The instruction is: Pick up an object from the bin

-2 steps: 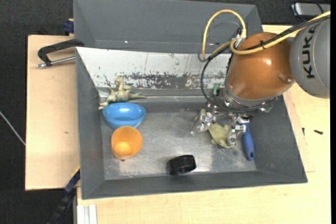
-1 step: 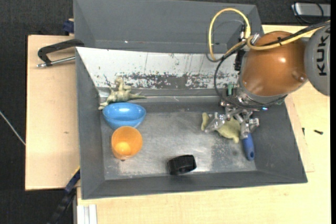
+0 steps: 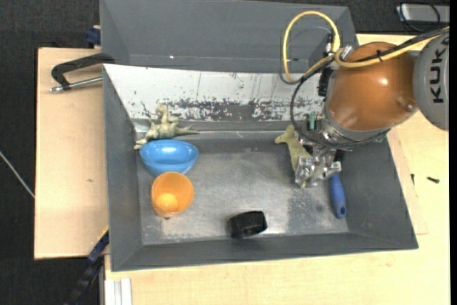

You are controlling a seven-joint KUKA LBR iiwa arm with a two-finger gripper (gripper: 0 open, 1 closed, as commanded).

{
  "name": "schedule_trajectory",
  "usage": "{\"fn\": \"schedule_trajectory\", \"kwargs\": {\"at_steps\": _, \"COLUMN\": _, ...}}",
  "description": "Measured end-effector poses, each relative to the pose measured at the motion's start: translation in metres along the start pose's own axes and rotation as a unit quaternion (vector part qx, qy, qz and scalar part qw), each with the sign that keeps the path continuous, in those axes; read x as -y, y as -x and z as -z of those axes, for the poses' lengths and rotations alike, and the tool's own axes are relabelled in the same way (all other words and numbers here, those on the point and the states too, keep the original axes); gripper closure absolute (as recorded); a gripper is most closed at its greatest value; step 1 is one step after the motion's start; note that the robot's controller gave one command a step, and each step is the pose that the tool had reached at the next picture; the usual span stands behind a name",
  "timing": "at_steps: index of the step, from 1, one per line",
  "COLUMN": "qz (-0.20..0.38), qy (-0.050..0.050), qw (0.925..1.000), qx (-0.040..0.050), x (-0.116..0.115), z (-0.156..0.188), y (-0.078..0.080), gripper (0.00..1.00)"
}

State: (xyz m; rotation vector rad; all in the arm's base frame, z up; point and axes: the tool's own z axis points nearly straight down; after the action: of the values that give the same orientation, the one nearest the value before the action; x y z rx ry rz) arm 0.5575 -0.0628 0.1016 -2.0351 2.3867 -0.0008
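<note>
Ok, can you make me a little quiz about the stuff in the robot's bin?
1. True or false: the black round thing lies near the front wall of the bin.
2. Which thing lies nearest to the pincer? A: the orange cup. B: the blue stick. C: the black round thing.
3. What colour is the bowl just in front of the toy dinosaur?

Key: 1 true. 2 B. 3 blue.
</note>
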Motion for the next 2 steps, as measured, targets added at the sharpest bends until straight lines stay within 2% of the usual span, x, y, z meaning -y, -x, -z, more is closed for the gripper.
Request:
{"fn": "schedule_trajectory", "kwargs": {"at_steps": 1, "qz": -0.043, "qy": -0.002, "qw": 0.9991, "qx": 0.0013, "x": 0.007, "z": 0.040, "y": 0.042, "gripper": 1.00}}
{"fn": "schedule_trajectory", "kwargs": {"at_steps": 2, "qz": -0.128, "qy": -0.001, "qw": 0.9917, "qx": 0.0001, "x": 0.018, "z": 0.027, "y": 0.027, "gripper": 1.00}}
